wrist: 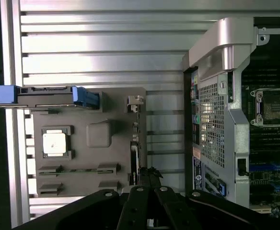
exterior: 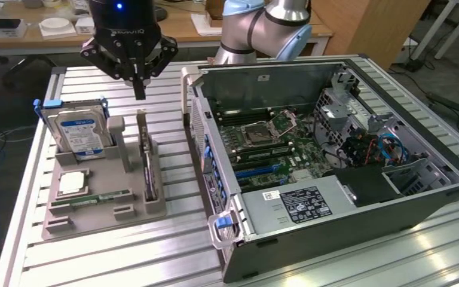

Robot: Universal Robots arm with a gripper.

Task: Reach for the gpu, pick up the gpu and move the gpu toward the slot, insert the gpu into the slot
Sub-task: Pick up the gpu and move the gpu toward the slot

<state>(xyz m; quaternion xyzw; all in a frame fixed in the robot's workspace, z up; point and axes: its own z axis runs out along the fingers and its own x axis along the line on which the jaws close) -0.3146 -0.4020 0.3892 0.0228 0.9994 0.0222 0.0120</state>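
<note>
Exterior view: gripper hangs above the far end of the grey tray, jaws pressed together with nothing between them, tip pointing straight down. The gpu stands on its long edge in a groove along the tray side nearest the case. Its top edge is up and free, likely so jaws can come down over it. The gripper is above and a bit beyond its far end, not touching. Hard drive stands upright in its own cradle on the exterior view's left of the gpu. Chip lies flat and memory stick stands on its long edge in recesses nearer the camera. Each part has its own seat, so nothing shifts. The case lies on its side, open, motherboard facing up, so a card can go in from above. The blue slot looks like the target, though that is hard to be sure of from here. Reads as the reach step: gpu not gripped, not lifted. Wrist view: looking down, the gripper ends in one dark closed tip, just by the end of the gpu. The gpu is seen edge-on as a thin dark strip along the tray edge beside the case. Hard drive is edge-on with blue rails, chip flat in its pocket.
</note>
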